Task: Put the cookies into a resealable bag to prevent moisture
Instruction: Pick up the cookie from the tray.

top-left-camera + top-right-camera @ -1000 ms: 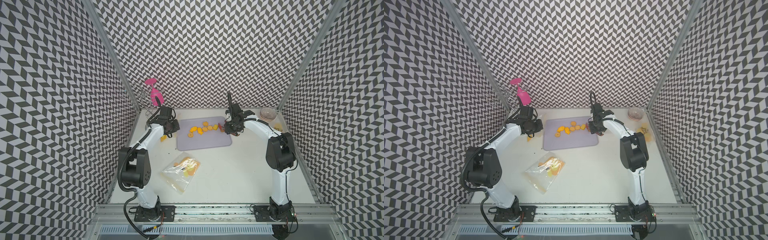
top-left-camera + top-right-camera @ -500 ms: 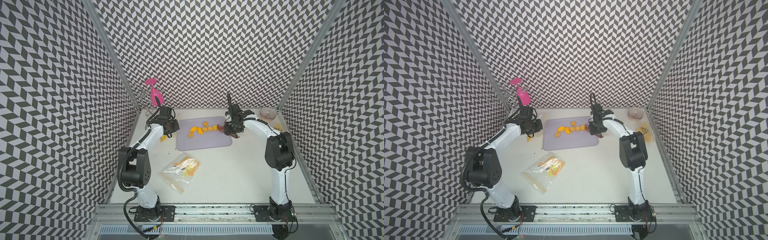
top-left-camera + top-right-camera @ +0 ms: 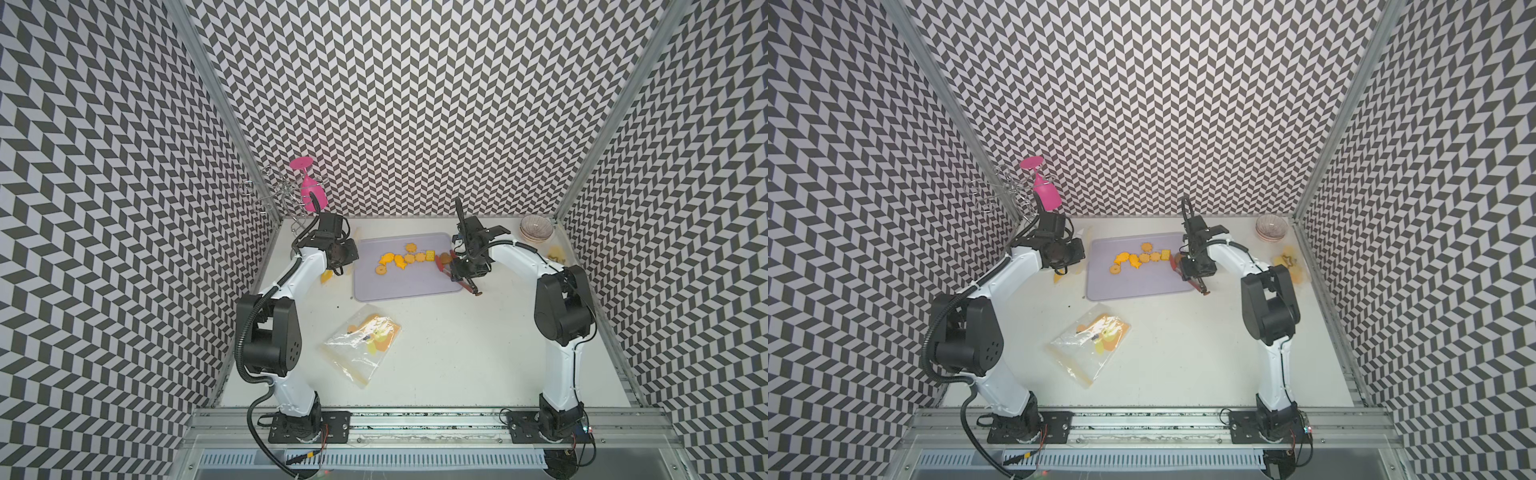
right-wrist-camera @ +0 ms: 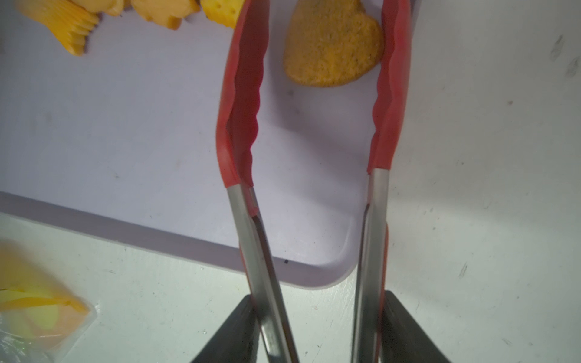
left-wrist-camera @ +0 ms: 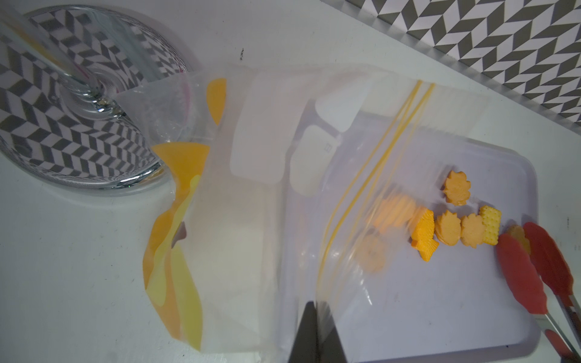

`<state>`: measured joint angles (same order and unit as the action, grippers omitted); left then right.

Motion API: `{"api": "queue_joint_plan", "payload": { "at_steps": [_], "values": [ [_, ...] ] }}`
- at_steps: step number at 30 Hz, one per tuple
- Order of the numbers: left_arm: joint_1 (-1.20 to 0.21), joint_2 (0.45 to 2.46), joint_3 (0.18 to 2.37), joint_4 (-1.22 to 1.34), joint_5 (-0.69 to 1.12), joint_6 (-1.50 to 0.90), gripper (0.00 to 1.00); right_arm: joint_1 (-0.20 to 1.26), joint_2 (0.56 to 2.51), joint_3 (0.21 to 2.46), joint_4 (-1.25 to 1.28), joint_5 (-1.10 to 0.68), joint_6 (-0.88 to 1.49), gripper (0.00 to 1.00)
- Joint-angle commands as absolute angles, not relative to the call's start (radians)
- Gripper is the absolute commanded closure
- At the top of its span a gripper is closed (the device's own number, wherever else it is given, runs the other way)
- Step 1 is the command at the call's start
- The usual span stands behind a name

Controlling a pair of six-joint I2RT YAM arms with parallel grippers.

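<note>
Several yellow-orange cookies [image 3: 409, 258] lie in a row on a lavender tray [image 3: 407, 286]. A browner heart cookie [image 4: 333, 47] ends the row at the right. My right gripper [image 4: 319, 301] is shut on the steel arms of red-tipped tongs [image 4: 242, 94]. The tong tips stand apart on either side of the heart, one against its edge. At the tray's left edge my left gripper [image 5: 317, 306] is shut on the rim of a clear resealable bag [image 5: 251, 204] with a yellow zip line. This bag hangs partly over the tray.
A second clear bag [image 3: 365, 338] with orange print lies on the table in front of the tray. A wire rack [image 3: 274, 195] with a pink glass [image 3: 311, 191] stands in the back left corner. Stacked bowls [image 3: 536, 228] are at the back right.
My right gripper has sunk a little with the tongs, and moved toward the front. The left arm and its bag have stayed put.
</note>
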<state>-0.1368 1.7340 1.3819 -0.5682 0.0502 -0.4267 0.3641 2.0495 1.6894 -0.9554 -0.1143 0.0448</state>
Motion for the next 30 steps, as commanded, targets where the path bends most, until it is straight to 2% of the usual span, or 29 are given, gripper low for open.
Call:
{"api": "queue_joint_plan", "payload": {
  "at_steps": [1, 9, 16, 30],
  "values": [
    [-0.129, 1.730, 1.375, -0.550, 0.057, -0.422, 1.00, 0.370, 1.987, 1.680, -0.948, -0.123, 0.041, 0.41],
    [-0.129, 1.731, 1.374, -0.549, 0.060, -0.420, 1.00, 0.371, 2.020, 1.696, -0.945, -0.090, 0.040, 0.44],
    [-0.128, 1.732, 1.374, -0.547, 0.070, -0.416, 1.00, 0.371, 2.027, 1.709, -0.936, -0.109, 0.043, 0.51],
    [-0.132, 1.740, 1.367, -0.515, 0.181, -0.397, 1.00, 0.376, 1.834, 1.620, -0.802, -0.094, 0.098, 0.61]
  ]
}}
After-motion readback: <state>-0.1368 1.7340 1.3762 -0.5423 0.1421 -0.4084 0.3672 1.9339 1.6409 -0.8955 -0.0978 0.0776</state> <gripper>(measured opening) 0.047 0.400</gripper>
